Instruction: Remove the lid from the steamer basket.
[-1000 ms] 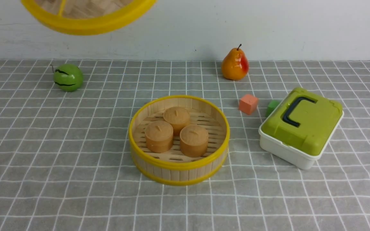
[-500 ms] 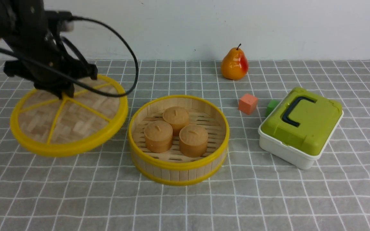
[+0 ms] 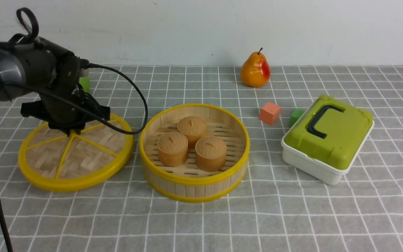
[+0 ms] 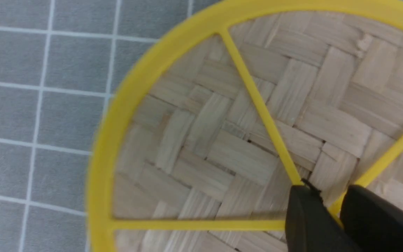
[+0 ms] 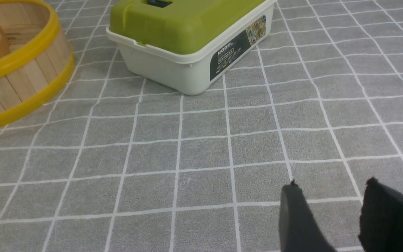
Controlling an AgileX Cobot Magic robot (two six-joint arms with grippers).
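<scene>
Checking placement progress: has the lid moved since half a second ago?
Yes. The lid, gripped by the left gripper, has come down beside the steamer basket, its near rim now down on the table.

A grey tablecloth (image 3: pixel 292 217) with a grid of thin white lines covers the table on every side of the left gripper (image 3: pixel 71 132). Beyond the gripper stands a plain white wall (image 3: pixel 201 31) with faint marks. The light is soft and even.
</scene>
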